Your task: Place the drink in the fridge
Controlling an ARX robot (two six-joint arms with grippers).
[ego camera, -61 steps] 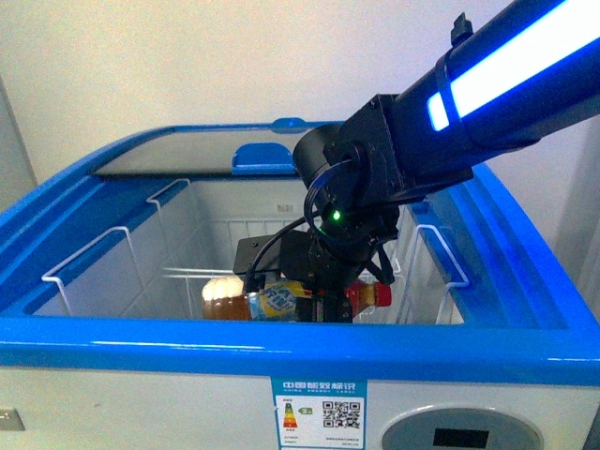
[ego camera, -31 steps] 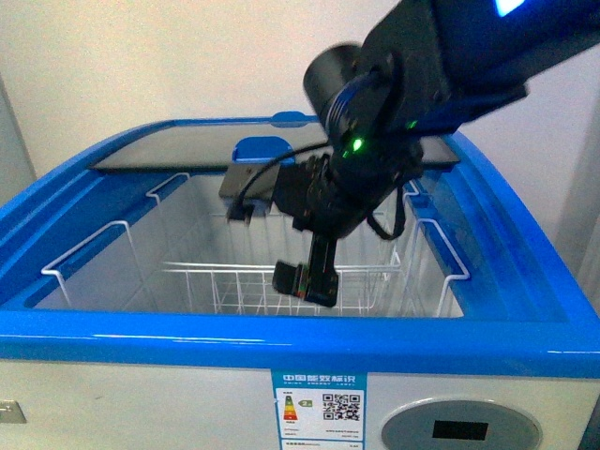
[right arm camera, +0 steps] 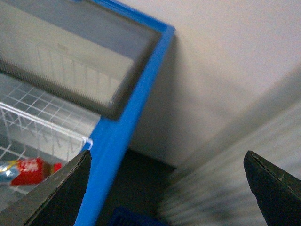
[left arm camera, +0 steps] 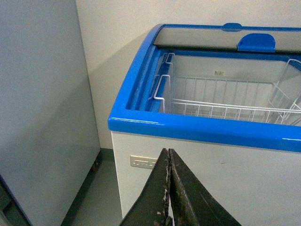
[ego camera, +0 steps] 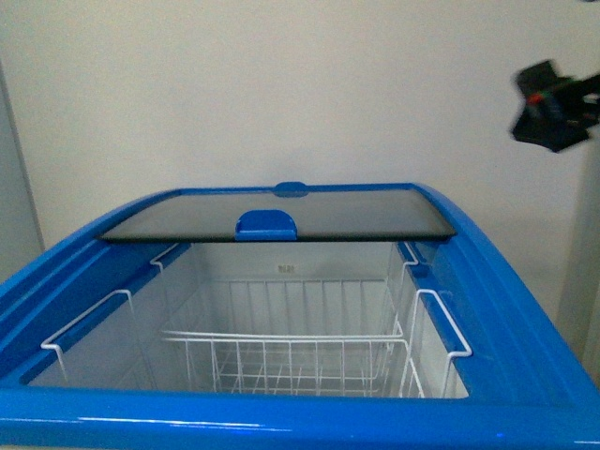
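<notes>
The fridge [ego camera: 281, 422] stands with its glass lid [ego camera: 281, 220] slid back, showing white wire baskets [ego camera: 291, 356]. The front view shows no drink. In the right wrist view the drink [right arm camera: 30, 170] lies on its side on the basket wire, red cap showing, free of any gripper. My right gripper [right arm camera: 167, 155] is open and empty, high above the fridge's blue rim [right arm camera: 117, 136] and beyond its right side. A blurred part of my right arm [ego camera: 553, 105] shows at the upper right. My left gripper [left arm camera: 168, 151] is shut on nothing, low in front of the fridge's white front [left arm camera: 235, 179].
A tall grey cabinet [left arm camera: 42, 108] stands close to the fridge's left side, with a narrow strip of floor between. A pale wall runs behind the fridge. A dark blue object [right arm camera: 136, 219] lies on the floor to the fridge's right, near a grey panel [ego camera: 581, 281].
My right arm has risen out of the fridge and swung up to the right. The drink it held a second ago now lies in the basket, and the gripper is empty.
</notes>
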